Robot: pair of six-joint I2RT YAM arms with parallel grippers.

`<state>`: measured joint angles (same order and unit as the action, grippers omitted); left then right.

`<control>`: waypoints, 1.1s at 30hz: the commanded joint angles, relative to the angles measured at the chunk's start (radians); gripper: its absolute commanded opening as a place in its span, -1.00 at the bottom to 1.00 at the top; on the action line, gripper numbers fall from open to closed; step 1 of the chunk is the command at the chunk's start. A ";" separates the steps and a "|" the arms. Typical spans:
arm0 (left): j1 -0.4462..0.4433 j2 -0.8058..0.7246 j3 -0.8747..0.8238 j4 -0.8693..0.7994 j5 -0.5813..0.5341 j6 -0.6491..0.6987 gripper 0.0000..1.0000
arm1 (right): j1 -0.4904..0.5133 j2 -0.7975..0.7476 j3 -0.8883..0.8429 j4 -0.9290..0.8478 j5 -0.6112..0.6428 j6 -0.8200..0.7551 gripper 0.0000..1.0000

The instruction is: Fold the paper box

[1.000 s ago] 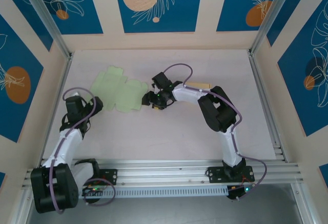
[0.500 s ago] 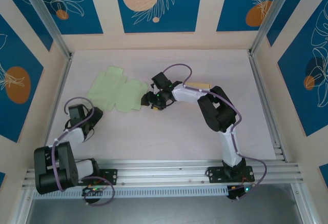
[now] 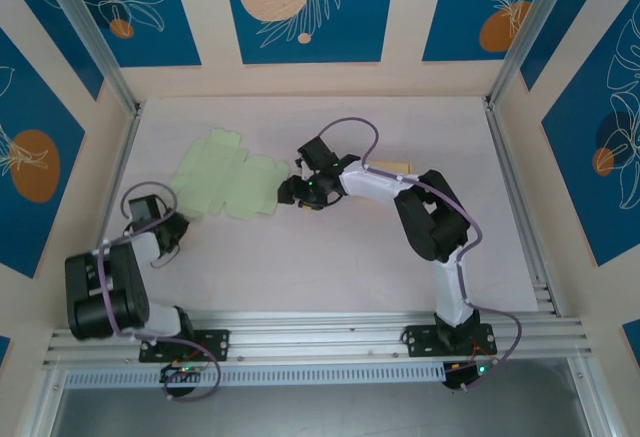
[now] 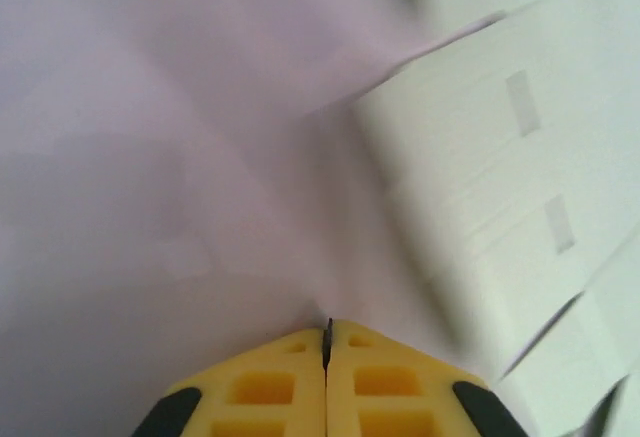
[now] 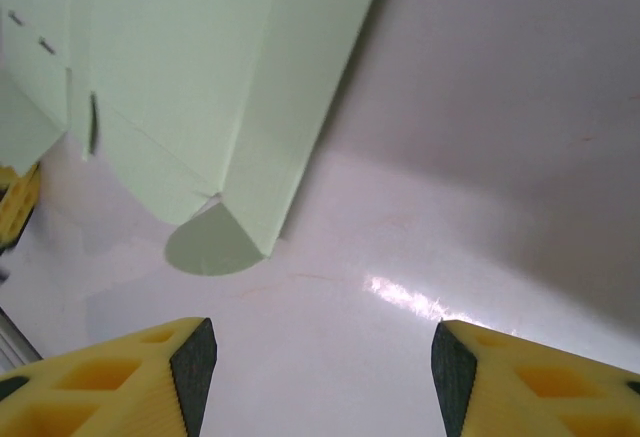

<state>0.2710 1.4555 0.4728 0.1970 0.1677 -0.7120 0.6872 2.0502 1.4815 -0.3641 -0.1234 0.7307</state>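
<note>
Box flat, no fold yet | left gripper pressed together, empty, near box | right gripper spread, empty, by box edge | all folding left

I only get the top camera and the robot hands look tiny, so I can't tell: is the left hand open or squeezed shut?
Observer: Shut. The left wrist camera shows the left gripper with its yellow jaws pressed together and nothing between them.
Operator: Is the other one shut too?
Observer: No. In the right wrist camera the right gripper is open, with bare table between its jaws.
Operator: Is it touching the paper?
Observer: No. The green paper box lies just ahead of the jaws, its rounded tab nearest them.
</note>
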 commanded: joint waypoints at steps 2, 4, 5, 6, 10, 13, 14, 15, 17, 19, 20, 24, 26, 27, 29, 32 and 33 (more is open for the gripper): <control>-0.030 0.050 0.082 0.271 0.142 0.074 -0.88 | -0.016 -0.100 -0.041 -0.045 0.049 -0.054 0.24; -0.028 0.038 0.100 0.212 0.131 0.051 -0.68 | -0.024 -0.125 -0.062 -0.042 0.051 -0.054 0.23; -0.027 0.033 0.107 0.172 0.125 0.027 -0.58 | -0.027 -0.134 -0.070 -0.042 0.054 -0.054 0.24; -0.028 0.029 0.105 0.144 0.115 -0.001 -0.51 | -0.029 -0.146 -0.079 -0.040 0.059 -0.053 0.24; -0.028 0.002 0.066 0.145 0.052 -0.089 -0.18 | -0.029 -0.171 -0.103 -0.032 0.064 -0.050 0.24; -0.030 0.001 0.074 0.160 0.052 -0.107 0.04 | -0.029 -0.178 -0.113 -0.029 0.061 -0.054 0.24; -0.030 0.008 0.082 0.165 0.061 -0.112 0.07 | -0.029 -0.179 -0.113 -0.029 0.060 -0.056 0.24; -0.030 0.020 0.092 0.169 0.069 -0.119 0.09 | -0.029 -0.178 -0.114 -0.027 0.059 -0.057 0.24; -0.031 0.052 0.108 0.185 0.078 -0.136 0.11 | -0.029 -0.177 -0.115 -0.023 0.055 -0.059 0.24; -0.036 0.095 0.130 0.190 0.081 -0.145 0.13 | -0.028 -0.176 -0.115 -0.020 0.052 -0.057 0.24; -0.038 0.118 0.142 0.186 0.081 -0.145 0.13 | -0.029 -0.175 -0.115 -0.018 0.053 -0.057 0.24; -0.052 0.208 0.177 0.200 0.060 -0.150 0.11 | -0.029 -0.179 -0.113 -0.021 0.058 -0.060 0.24; -0.056 0.248 0.200 0.201 0.053 -0.149 0.08 | -0.030 -0.180 -0.112 -0.026 0.066 -0.063 0.24; -0.060 0.268 0.210 0.205 0.050 -0.151 0.03 | -0.029 -0.180 -0.110 -0.028 0.068 -0.065 0.24; -0.064 0.303 0.230 0.214 0.047 -0.153 -0.08 | -0.030 -0.180 -0.111 -0.032 0.071 -0.064 0.24; -0.066 0.344 0.254 0.242 0.054 -0.152 -0.69 | -0.032 -0.183 -0.109 -0.038 0.078 -0.067 0.24; -0.066 0.348 0.258 0.255 0.057 -0.146 -0.96 | -0.033 -0.187 -0.110 -0.041 0.080 -0.071 0.24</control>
<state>0.2169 1.7699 0.7120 0.4160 0.2241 -0.8650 0.6567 1.9011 1.3739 -0.3836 -0.0551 0.6815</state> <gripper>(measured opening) 0.120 0.618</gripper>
